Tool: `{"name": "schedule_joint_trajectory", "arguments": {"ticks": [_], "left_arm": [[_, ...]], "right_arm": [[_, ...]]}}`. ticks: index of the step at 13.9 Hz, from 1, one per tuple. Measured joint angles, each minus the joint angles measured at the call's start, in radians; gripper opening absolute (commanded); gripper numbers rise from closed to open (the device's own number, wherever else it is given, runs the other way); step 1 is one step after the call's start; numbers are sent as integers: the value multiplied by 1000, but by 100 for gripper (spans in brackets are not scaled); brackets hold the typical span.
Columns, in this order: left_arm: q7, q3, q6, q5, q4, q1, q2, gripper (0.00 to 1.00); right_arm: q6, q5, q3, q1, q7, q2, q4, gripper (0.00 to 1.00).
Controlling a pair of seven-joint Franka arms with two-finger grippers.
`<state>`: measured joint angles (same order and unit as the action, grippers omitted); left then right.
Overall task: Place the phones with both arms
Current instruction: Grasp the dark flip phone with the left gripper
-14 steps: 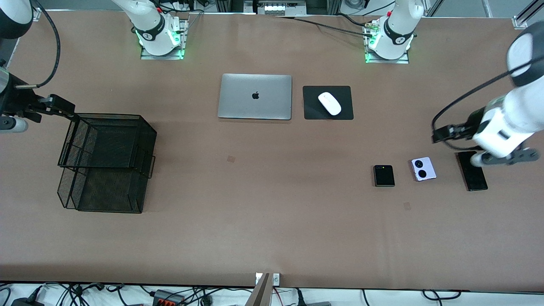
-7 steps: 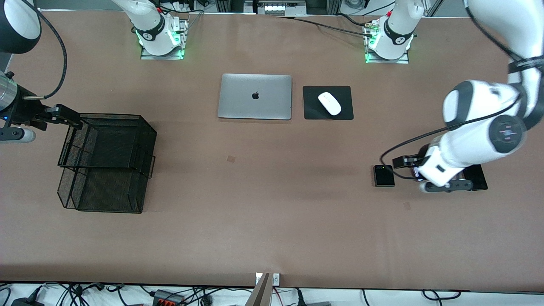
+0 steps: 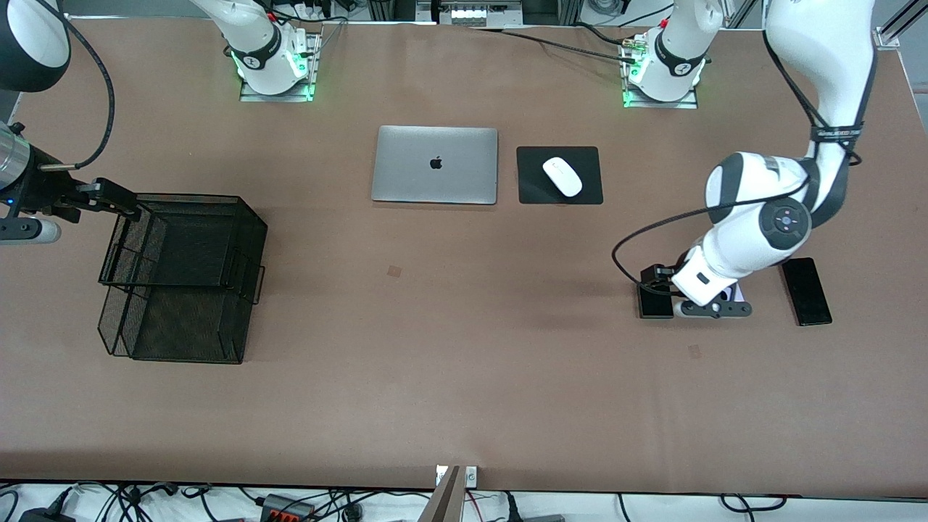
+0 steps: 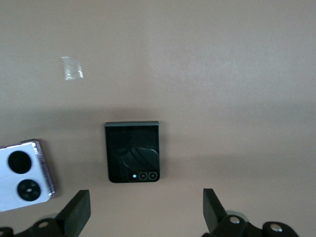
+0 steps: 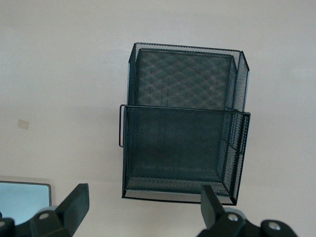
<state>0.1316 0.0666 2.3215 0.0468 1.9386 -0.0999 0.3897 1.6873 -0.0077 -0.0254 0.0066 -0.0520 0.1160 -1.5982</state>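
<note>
Left arm (image 3: 812,87) comes off its base at the top of the front view, runs toward the front camera along its end of the table, folds at the elbow and angles back inward with the wrist pitched down. Left gripper (image 4: 145,210) hangs low over the table, camera facing down, jaws spread wide with nothing between the fingers (image 4: 76,212).

Right arm (image 3: 29,43) is parked at its own end of the table, forearm level, waiting. Right gripper (image 5: 143,207) sits up in the air, also pointing down, fingers (image 5: 74,202) fully apart, holding nothing.
</note>
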Motion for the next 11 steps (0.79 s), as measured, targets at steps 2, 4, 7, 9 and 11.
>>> {"name": "schedule_joint_trajectory", "arguments": {"ticks": [2, 4, 7, 9, 11], "left_arm": [[0, 0, 121, 0, 78, -22, 0, 100], [-2, 0, 219, 0, 156, -28, 1, 100], [-41, -4, 283, 0, 189, -11, 12, 100], [-89, -7, 318, 0, 187, 25, 34, 100], [-108, -7, 331, 0, 173, 45, 55, 100]], "right_arm": [[1, 0, 0, 0, 0, 0, -1, 100], [4, 0, 0, 0, 0, -1, -6, 100], [32, 0, 0, 0, 0, 0, -18, 100], [37, 2, 2, 0, 1, 9, -20, 100], [45, 6, 3, 0, 1, 20, -20, 100]]}}
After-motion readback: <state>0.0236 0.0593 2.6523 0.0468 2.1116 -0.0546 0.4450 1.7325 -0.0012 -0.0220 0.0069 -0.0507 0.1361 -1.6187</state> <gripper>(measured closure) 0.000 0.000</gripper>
